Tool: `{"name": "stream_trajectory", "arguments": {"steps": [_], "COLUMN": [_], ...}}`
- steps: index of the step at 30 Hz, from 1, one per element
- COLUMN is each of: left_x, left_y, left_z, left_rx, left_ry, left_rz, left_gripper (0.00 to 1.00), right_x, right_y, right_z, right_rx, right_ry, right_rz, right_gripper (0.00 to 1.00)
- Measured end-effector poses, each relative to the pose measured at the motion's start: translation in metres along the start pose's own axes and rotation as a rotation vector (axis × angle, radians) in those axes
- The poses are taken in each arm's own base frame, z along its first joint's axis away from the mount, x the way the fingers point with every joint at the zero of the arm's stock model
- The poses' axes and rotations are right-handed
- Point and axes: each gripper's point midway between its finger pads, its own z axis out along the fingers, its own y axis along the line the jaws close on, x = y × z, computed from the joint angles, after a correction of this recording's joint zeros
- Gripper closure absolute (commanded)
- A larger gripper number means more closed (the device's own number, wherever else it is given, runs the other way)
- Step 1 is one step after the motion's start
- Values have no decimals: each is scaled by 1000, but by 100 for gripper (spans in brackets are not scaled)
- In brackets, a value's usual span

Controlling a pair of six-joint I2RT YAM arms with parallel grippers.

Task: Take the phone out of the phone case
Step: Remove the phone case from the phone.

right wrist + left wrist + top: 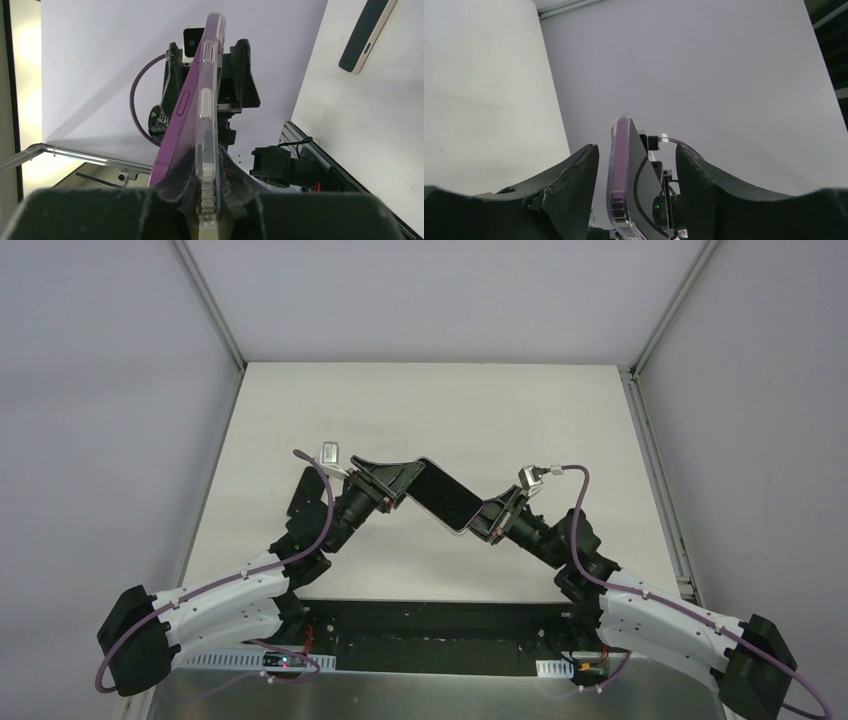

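Observation:
A purple phone [445, 495] in a clear phone case [207, 100] hangs above the table between both arms. My right gripper [478, 525] is shut on the case's near end, its jaws pressing the clear rim [209, 170]. In the right wrist view the phone's purple body [175, 135] leans left, away from the case at that end. My left gripper [405, 480] is open around the far end. In the left wrist view the phone's edge [621, 160] stands between the two fingers [637, 150], with a gap on each side.
The white table [430, 410] has grey walls on three sides and metal rails at its edges. A dark flat slab with a cream rim [367, 32] lies on a white surface in the right wrist view. The left arm's cable [310, 465] loops by its wrist.

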Motion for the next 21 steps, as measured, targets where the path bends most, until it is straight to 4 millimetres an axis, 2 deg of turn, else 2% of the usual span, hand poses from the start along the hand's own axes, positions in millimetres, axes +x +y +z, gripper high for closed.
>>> {"name": "stream_trajectory", "arguments": {"steps": [4,7,10,14,17,21], "left_x": [-2,-5,-13,-33,-46,-64], "left_y": [5,4,2,-3,-9,-37], "left_z": [-3,-6,-11,-25,-39,-43], "left_rx": [-9,2,12,29,-2,-75], "left_ry": [-14,-22,-59,-139,-164,-150], "left_rz": [24,49,84,180,335,565], "left_gripper": [36,21,12,8,8,9], "right_x": [1,3,3,2,-4,-14], "right_y": [0,1,1,-2,-8,-24], "right_z": [0,-1,-1,-4,-14,-29], "right_rx": [-2,-3,-3,8,41,135], "right_ry": [8,17,20,14,-6,-53], "right_rz": [2,5,5,11,15,10], "right_gripper": [100,100,100,100,100,100]}}
